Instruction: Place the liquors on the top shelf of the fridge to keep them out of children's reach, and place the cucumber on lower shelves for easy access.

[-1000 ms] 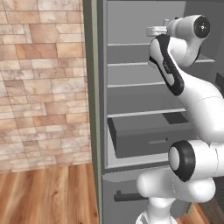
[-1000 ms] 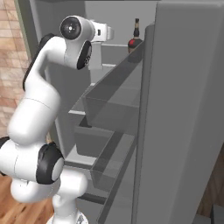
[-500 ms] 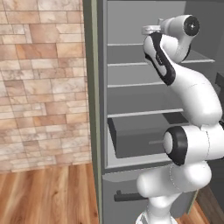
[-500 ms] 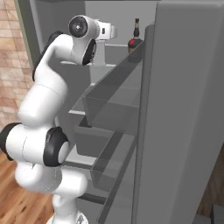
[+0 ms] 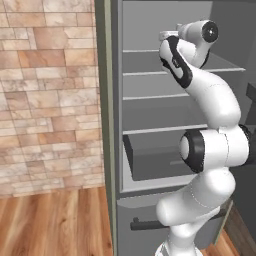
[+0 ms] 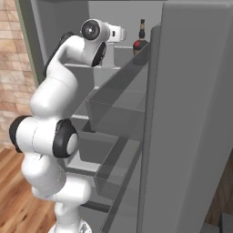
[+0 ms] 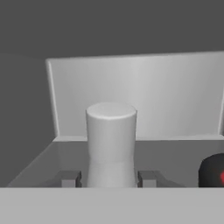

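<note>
gripping the clear-white bottle by its neck — hand inside the fridge.

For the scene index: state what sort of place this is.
Probably a home kitchen: an open fridge with flat grey shelves, a dark liquor bottle on the top shelf, a brick wall and wood floor.

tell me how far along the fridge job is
Done: the dark red bottle stands on the top shelf. In hand: the claw sits around the neck of the clear-white bottle, over that same shelf. Left: release it, then put the cucumber on a lower shelf.
</note>
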You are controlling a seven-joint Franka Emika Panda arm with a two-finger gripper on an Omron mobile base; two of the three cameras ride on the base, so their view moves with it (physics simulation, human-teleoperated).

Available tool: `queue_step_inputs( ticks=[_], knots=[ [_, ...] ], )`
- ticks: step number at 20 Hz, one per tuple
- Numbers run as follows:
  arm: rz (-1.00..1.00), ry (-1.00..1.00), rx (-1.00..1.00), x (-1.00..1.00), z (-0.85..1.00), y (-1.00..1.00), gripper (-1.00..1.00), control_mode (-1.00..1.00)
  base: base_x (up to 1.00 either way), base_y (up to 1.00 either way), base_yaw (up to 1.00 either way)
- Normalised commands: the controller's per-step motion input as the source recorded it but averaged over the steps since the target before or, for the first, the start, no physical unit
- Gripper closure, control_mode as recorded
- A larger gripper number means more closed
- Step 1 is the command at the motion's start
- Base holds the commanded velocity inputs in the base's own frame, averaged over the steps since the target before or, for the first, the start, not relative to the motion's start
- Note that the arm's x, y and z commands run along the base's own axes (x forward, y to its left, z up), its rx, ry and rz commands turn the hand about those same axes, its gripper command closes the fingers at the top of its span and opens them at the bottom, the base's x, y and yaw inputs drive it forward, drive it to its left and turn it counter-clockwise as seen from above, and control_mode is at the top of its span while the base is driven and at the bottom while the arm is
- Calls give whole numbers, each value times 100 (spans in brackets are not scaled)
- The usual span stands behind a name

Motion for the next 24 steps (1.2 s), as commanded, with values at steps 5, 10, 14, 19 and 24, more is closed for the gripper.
queue_step_inputs(
  ticks=[5,10,14,19,24],
  knots=[
    [1,0,0,51,-12,-9,100,-100,0,0,0],
    [2,0,0,49,-12,-5,100,-100,0,0,0],
    [2,0,0,51,-13,-1,100,-100,0,0,0],
    [2,0,0,57,-15,0,100,-100,0,0,0],
    [2,0,0,55,-17,0,100,-100,0,0,0]
  ],
)
